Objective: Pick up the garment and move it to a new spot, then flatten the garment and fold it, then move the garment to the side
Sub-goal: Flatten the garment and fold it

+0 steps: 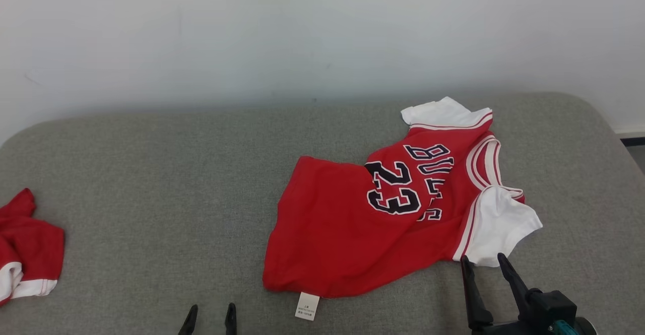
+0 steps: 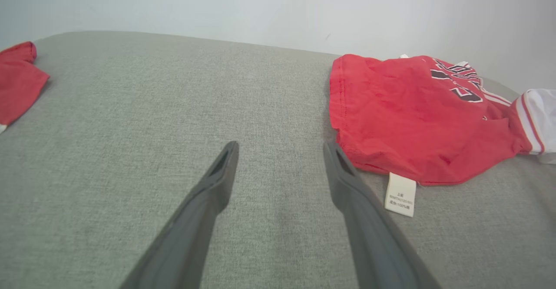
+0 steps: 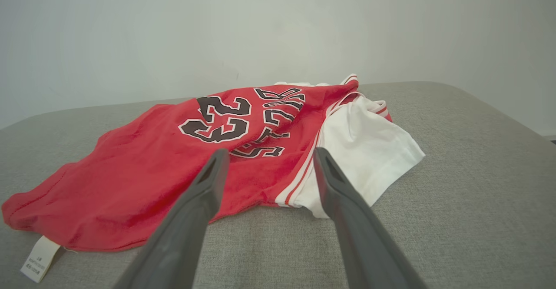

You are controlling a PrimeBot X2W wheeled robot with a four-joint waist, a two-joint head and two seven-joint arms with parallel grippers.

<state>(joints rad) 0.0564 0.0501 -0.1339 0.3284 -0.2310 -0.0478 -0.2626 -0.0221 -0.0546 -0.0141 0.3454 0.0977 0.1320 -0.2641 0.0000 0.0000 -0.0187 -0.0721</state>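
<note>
The garment [image 1: 352,224] is a red jersey with white sleeves and the number 23. It lies rumpled on the grey cushioned surface [image 1: 176,184], right of centre, with a white care tag [image 1: 307,306] sticking out at its near hem. My right gripper [image 1: 482,262] is open, its tips just short of the near white sleeve [image 3: 369,150]. Its wrist view shows the garment [image 3: 152,171] just ahead of the fingers. My left gripper [image 1: 210,311] is open at the bottom edge, left of the tag. Its wrist view has the garment [image 2: 412,119] to the right of its fingers.
A second red piece with white trim [image 1: 25,249] lies at the left edge of the surface, seen also in the left wrist view [image 2: 17,80]. A pale wall [image 1: 302,32] stands behind. The surface's rounded right corner [image 1: 604,133] is near the jersey.
</note>
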